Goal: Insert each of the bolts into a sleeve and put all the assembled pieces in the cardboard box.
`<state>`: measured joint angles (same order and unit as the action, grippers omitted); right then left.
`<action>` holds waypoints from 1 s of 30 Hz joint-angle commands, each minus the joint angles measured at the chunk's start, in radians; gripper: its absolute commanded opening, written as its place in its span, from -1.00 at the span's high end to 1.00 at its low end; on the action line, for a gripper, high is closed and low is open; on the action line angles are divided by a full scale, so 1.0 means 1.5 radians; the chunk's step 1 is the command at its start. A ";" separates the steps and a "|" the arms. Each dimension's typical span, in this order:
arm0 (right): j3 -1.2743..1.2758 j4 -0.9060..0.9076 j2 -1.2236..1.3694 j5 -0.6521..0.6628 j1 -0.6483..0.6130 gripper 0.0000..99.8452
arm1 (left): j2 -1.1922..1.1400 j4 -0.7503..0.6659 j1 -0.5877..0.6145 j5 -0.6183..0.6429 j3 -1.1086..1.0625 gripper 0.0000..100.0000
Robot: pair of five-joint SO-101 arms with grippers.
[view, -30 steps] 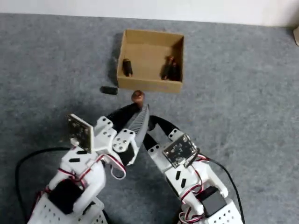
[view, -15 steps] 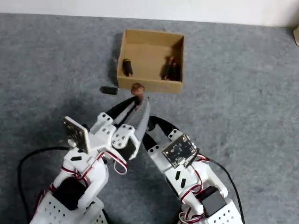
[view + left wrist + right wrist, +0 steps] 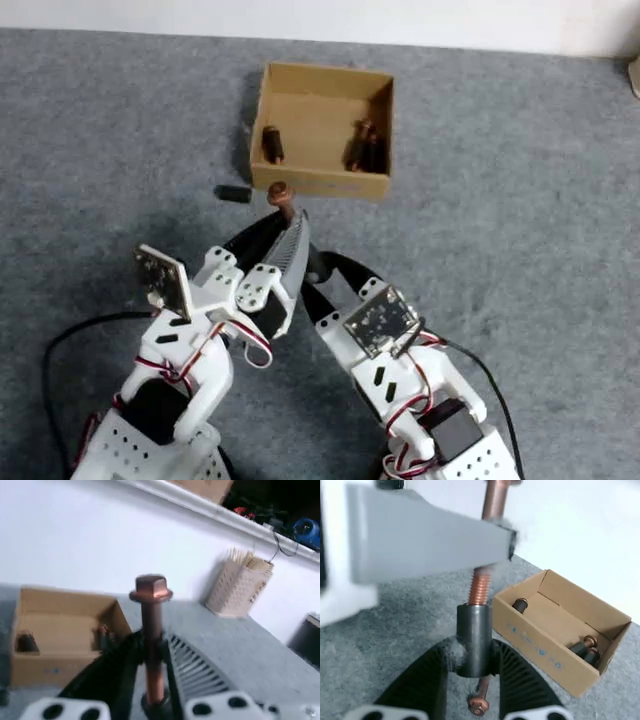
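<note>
the left gripper (image 3: 152,647) is clamped on the shank of a copper bolt (image 3: 151,611), held upright with its hex head on top. directly below, the right gripper (image 3: 475,654) is closed around a black sleeve (image 3: 474,637), also upright. the bolt's threaded end meets the sleeve's open top; how deep it sits cannot be told. a second bolt (image 3: 479,704) lies on the grey carpet (image 3: 520,200) under the right gripper. just beyond stands the cardboard box (image 3: 320,181), holding three finished pieces (image 3: 271,143), one by its left wall and two by its right. a loose sleeve (image 3: 234,194) lies just outside the box's front left corner.
</note>
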<state>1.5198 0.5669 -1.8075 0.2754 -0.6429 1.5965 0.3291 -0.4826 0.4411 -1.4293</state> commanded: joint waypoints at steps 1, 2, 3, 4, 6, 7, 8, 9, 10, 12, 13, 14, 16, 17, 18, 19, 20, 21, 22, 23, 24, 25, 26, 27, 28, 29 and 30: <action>-0.008 -0.004 -0.011 -0.009 -0.002 0.99 | 0.002 -0.011 -0.017 0.007 0.004 0.99; -0.007 -0.004 -0.011 -0.009 -0.002 0.99 | 0.002 -0.011 -0.017 0.027 0.009 0.99; -0.008 -0.004 -0.011 -0.009 -0.002 0.99 | 0.002 -0.011 -0.017 0.050 0.019 0.99; -0.009 -0.004 -0.011 -0.009 -0.002 0.99 | 0.002 -0.010 -0.017 0.076 0.029 0.99; -0.009 -0.004 -0.011 -0.010 -0.001 0.99 | 0.002 -0.010 -0.020 0.122 0.035 0.99; -0.010 -0.004 -0.011 -0.010 -0.001 0.99 | 0.002 -0.010 -0.020 0.140 0.034 0.99; -0.009 -0.004 -0.017 -0.010 0.003 0.99 | 0.002 -0.009 -0.018 0.153 0.033 0.99; -0.009 -0.004 -0.021 -0.011 0.013 0.99 | 0.002 -0.008 -0.018 0.160 0.030 0.99; -0.010 -0.005 -0.024 -0.020 0.024 0.99 | 0.002 -0.008 -0.018 0.161 0.024 0.99; -0.012 -0.017 -0.023 -0.065 0.052 0.99 | 0.002 -0.008 -0.018 0.163 0.011 0.99; -0.012 -0.023 -0.022 -0.084 0.068 0.99 | 0.002 -0.008 -0.022 0.163 -0.003 0.99; -0.012 -0.029 -0.022 -0.097 0.079 0.99 | 0.002 -0.008 -0.024 0.164 -0.018 0.99; -0.010 -0.037 -0.022 -0.101 0.092 0.99 | 0.002 -0.010 -0.038 0.164 -0.060 0.99; -0.010 -0.037 -0.022 -0.100 0.092 0.99 | 0.002 -0.011 -0.050 0.164 -0.084 0.99; -0.010 -0.037 -0.022 -0.100 0.092 0.99 | 0.002 -0.011 -0.062 0.163 -0.101 0.99; -0.010 -0.037 -0.022 -0.100 0.092 0.99 | 0.002 -0.012 -0.075 0.160 -0.112 0.99; -0.010 -0.037 -0.022 -0.100 0.092 0.99 | 0.002 -0.012 -0.079 0.159 -0.113 0.99; -0.009 -0.037 -0.022 -0.100 0.092 0.99 | 0.002 -0.012 -0.081 0.159 -0.111 0.99; -0.009 -0.037 -0.022 -0.100 0.092 0.99 | 0.002 -0.012 -0.080 0.152 -0.102 0.99; -0.009 -0.037 -0.022 -0.100 0.092 0.99 | 0.002 -0.011 -0.071 0.140 -0.096 0.99; -0.008 -0.037 -0.022 -0.100 0.092 0.99 | 0.002 -0.011 -0.061 0.129 -0.092 0.99; -0.008 -0.037 -0.022 -0.100 0.092 0.99 | 0.002 -0.011 -0.051 0.124 -0.088 0.99; -0.008 -0.037 -0.022 -0.100 0.091 0.99 | 0.002 -0.011 -0.041 0.124 -0.088 0.99; -0.008 -0.037 -0.022 -0.100 0.091 0.99 | 0.002 -0.011 -0.034 0.124 -0.091 0.99; -0.008 -0.037 -0.022 -0.100 0.091 0.99 | 0.002 -0.011 -0.028 0.123 -0.091 0.99; -0.008 -0.037 -0.022 -0.100 0.091 0.99 | 0.002 -0.011 -0.023 0.123 -0.090 0.99; -0.008 -0.037 -0.022 -0.100 0.091 0.99 | 0.002 -0.011 -0.017 0.123 -0.085 0.98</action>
<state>1.5413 0.5685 -1.8228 0.1450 -0.5524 1.5996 0.3122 -0.5424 0.6314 -1.5735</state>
